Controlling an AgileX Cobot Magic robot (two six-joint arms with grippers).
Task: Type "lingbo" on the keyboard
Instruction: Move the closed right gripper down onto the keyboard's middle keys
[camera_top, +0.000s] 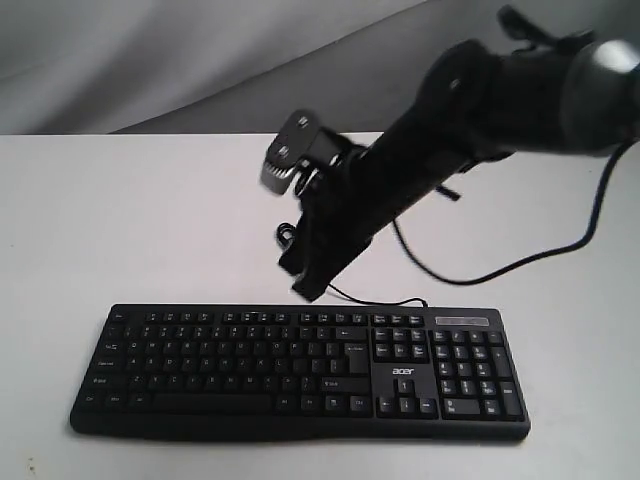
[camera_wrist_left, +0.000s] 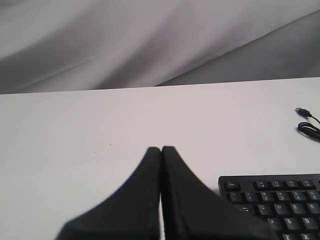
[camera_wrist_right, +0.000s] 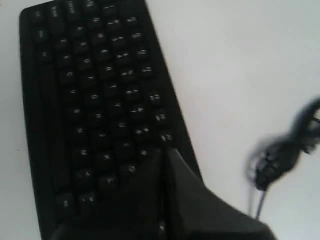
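The black keyboard (camera_top: 300, 370) with white legends and an "acer" logo lies flat near the front of the white table. My right gripper (camera_top: 305, 285) hangs just above its far edge, over the function-key row, with its black fingers pressed together and nothing between them. In the right wrist view the keyboard (camera_wrist_right: 95, 110) fills the left half of the frame and the right gripper (camera_wrist_right: 164, 150) tips are blurred over its upper key rows. My left gripper (camera_wrist_left: 161, 148) is shut and empty, hovering over bare table beside the keyboard's Esc corner (camera_wrist_left: 275, 197). The left arm does not show in the exterior view.
The keyboard's thin black USB cable (camera_top: 460, 272) loops across the table behind it, with a coil under the right arm (camera_wrist_right: 280, 150) and its plug end lying loose (camera_wrist_left: 306, 122). A grey cloth backdrop (camera_top: 200, 60) rises behind the white table (camera_top: 120, 220).
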